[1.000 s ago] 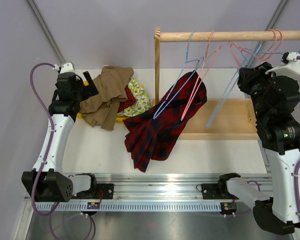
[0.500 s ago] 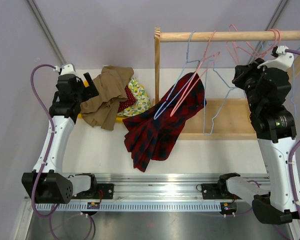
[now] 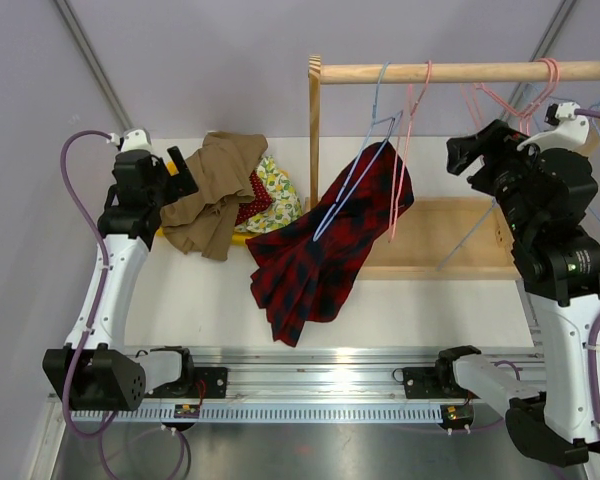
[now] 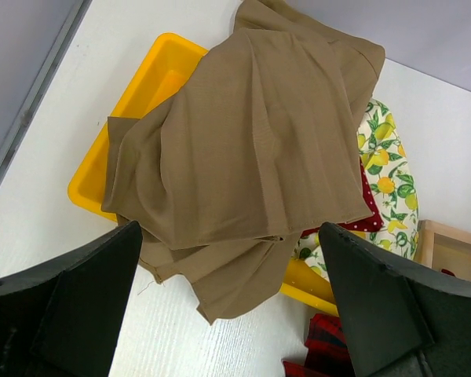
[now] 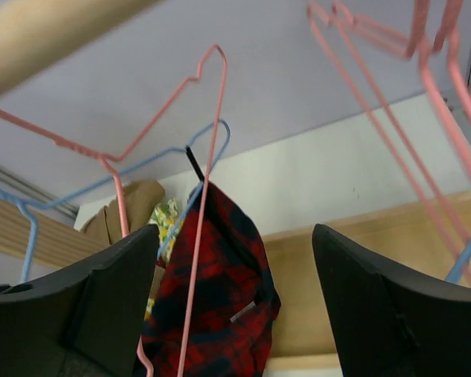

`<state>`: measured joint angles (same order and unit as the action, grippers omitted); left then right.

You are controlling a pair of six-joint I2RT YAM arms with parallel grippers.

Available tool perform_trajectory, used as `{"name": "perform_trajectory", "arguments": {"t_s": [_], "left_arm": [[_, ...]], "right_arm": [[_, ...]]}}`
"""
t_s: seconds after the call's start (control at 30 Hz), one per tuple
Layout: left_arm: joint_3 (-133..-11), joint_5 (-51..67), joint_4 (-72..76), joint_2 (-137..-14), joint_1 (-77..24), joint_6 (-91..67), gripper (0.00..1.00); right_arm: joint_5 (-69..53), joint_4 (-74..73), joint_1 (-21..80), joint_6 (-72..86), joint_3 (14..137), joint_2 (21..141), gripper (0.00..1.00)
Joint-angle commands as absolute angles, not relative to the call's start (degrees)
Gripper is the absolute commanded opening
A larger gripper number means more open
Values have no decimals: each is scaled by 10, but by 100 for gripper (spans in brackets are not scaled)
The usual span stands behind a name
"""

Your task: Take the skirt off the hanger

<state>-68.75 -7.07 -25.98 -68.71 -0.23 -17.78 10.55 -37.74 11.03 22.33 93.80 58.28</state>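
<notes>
The red and dark plaid skirt (image 3: pixel 325 245) hangs by its top end from the pale-blue wire hanger (image 3: pixel 365 165), which hooks on the wooden rod. Its lower part lies spread on the white table. In the right wrist view the skirt (image 5: pixel 220 306) droops under the blue hanger (image 5: pixel 177 220), with a pink hanger (image 5: pixel 200 259) in front of it. My right gripper (image 3: pixel 463 158) is open and empty, up near the rod, to the right of the skirt and clear of it. My left gripper (image 3: pixel 183 170) is open over the tan cloth (image 4: pixel 251 141), holding nothing.
A wooden rack has a rod (image 3: pixel 480 72), a post (image 3: pixel 314 150) and a base board (image 3: pixel 450 235). Several pink and blue wire hangers (image 3: pixel 505 100) hang by my right arm. A yellow tray (image 4: pixel 153 75) holds the tan cloth, a lemon-print garment (image 4: pixel 388 157) and a red dotted one (image 4: pixel 369 208).
My right gripper has gone from shut to open and shifted slightly left below the rod. The loose hangers have swung; the pink one beside the skirt now hangs straighter. Left arm unmoved.
</notes>
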Motion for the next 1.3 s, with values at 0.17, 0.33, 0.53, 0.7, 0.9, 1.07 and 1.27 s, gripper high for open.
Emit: {"name": "perform_trajectory", "arguments": {"t_s": [0.17, 0.33, 0.53, 0.7, 0.9, 1.07, 1.27], "left_arm": [[-681, -47, -225, -665, -1, -172, 99], [-679, -42, -225, -664, -2, -173, 99], [-679, -33, -224, -659, -1, -176, 99], [-678, -28, -224, -658, -1, -176, 99], [-680, -19, -224, -657, -1, -178, 99], [-680, -15, -223, -657, -1, -179, 99], [-680, -11, -224, -657, -1, -180, 99]], "right_arm": [[60, -455, 112, 278, 750, 498, 91], [92, -491, 113, 288, 708, 475, 90], [167, -519, 112, 273, 689, 484, 89], [147, -489, 113, 298, 657, 509, 89], [105, -482, 112, 308, 658, 523, 87], [82, -514, 113, 308, 692, 503, 85], [122, -600, 113, 288, 750, 474, 86]]}}
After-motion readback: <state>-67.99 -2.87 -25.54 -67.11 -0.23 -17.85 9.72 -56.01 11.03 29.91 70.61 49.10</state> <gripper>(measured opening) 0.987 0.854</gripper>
